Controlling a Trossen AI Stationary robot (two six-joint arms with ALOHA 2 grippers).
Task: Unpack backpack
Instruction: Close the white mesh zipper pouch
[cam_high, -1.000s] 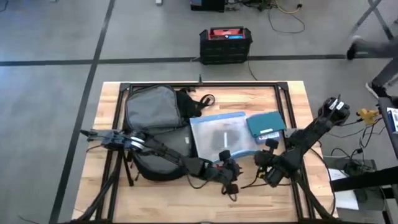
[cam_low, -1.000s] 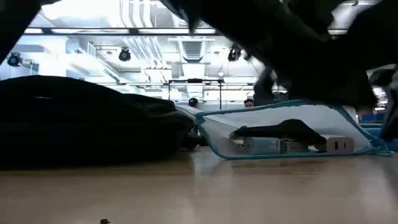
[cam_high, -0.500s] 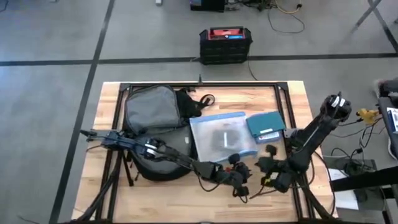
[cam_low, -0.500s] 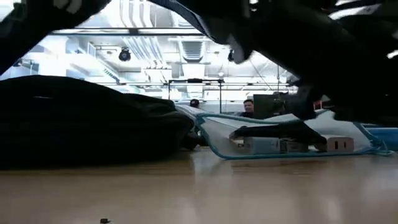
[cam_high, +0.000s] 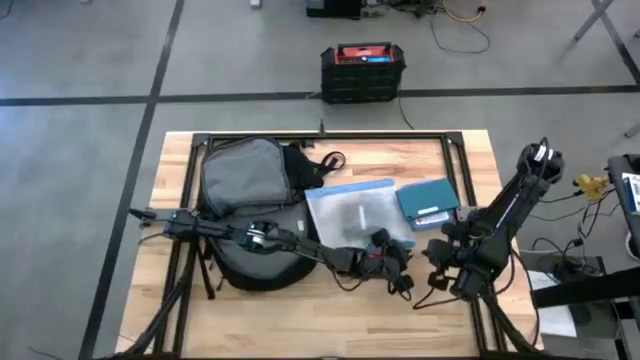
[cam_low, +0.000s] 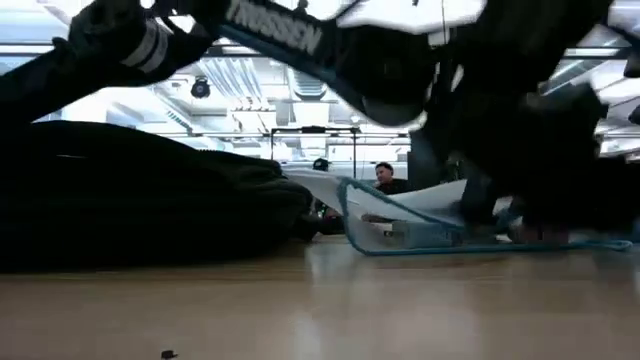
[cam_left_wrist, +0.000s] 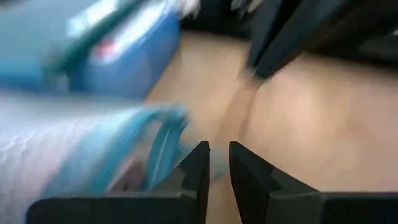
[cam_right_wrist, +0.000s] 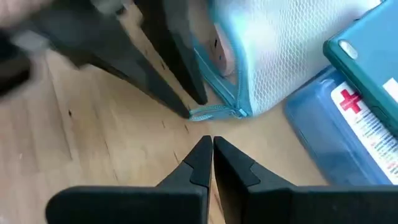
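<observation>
- On the left part of the worktop (cam_high: 190, 310) you have the backpack (cam_high: 245, 205), lying flat with its grey lining turned up. It is touching the left edge of the mesh pouch (cam_high: 355, 220).
- Your left claw (cam_high: 390, 268) reaches across the near side of the backpack to the near right corner of the pouch. In its wrist view the fingers (cam_left_wrist: 198, 165) stand nearly together with only a thin gap, and nothing is between them.
- If the step is to move the pouch away, I judge you should open this claw first and take the blue zip edge, not the soft mesh, which may slip.
- To the right of the pouch lies the teal first-aid box (cam_high: 428, 203), just beside it. Slide the pouch with care so it does not push this box.
- Your right claw (cam_high: 448, 268) is near the same pouch corner, fingers (cam_right_wrist: 200, 155) pressed together, holding nothing. Keep the two arms apart, because they are close here.
</observation>
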